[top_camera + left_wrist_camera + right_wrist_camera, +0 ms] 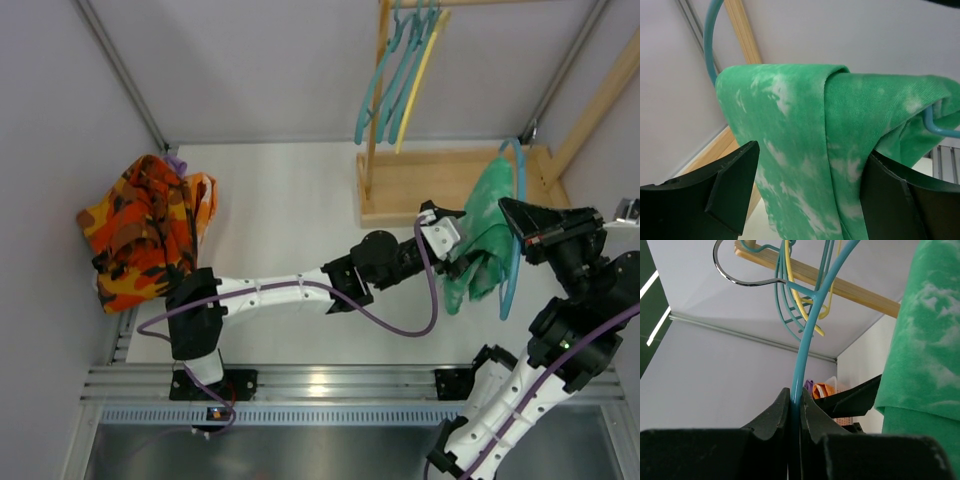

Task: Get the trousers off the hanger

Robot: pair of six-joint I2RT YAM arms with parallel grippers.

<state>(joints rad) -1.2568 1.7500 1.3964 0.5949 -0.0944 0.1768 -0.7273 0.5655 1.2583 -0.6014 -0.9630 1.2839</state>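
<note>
White table: patterned trousers and purple pair heaped well left of rack, off hangers. Green trousers still draped on hanger beside rack. Right hand pinches hanger; left hand wide, straddling cloth. Judged: one removal left.

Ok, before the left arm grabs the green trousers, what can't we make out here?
- Top view: left gripper's lower fingertip, partly hidden by the green trousers.
- Left wrist view: most of the hanger, under the cloth.
- Top view: purple trousers, mostly hidden behind the patterned trousers.
</note>
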